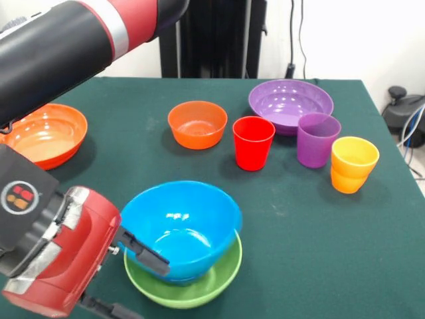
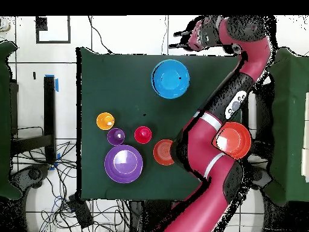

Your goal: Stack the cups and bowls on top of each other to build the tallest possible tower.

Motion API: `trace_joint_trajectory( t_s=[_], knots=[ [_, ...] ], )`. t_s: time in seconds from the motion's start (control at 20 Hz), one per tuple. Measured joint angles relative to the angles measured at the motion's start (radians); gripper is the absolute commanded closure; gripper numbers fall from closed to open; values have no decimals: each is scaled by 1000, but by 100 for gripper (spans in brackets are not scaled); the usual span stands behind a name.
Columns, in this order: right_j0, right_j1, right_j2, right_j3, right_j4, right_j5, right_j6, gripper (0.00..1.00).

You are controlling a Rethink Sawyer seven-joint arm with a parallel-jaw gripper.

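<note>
A deep light blue bowl [image 1: 182, 222] sits nested in a lime green bowl [image 1: 192, 289] near the table's front edge; it also shows in the overhead view [image 2: 171, 78]. My gripper [image 1: 141, 289] [image 2: 179, 37] is open and empty. It hangs just left of this pile in the front view, at the table's edge. An orange cup [image 1: 353, 163], a purple cup [image 1: 317, 138] and a red cup [image 1: 253, 141] stand upright in a row. A small orange bowl [image 1: 197, 123], a wide purple bowl [image 1: 290, 103] and a wide orange-red bowl [image 1: 46, 133] stand apart. No dark blue bowl shows.
My arm [image 1: 60, 40] crosses the upper left of the front view and partly covers the orange-red bowl [image 2: 234, 140] in the overhead view. The green table [image 1: 299, 266] ends close in front of the pile. Cables and equipment lie off the table's right side.
</note>
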Motion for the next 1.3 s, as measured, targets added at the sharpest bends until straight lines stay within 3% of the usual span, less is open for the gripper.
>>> trace_joint_trajectory(
  t_s=[0.2,0.7,1.05,1.3],
  knots=[
    [0,7,59,-5,-13,-37,0,0],
    [-1,17,121,-6,-49,-38,0,0],
    [-9,14,107,-5,-47,16,0,0],
    [-35,1,44,22,-20,121,-4,0]
  ],
)
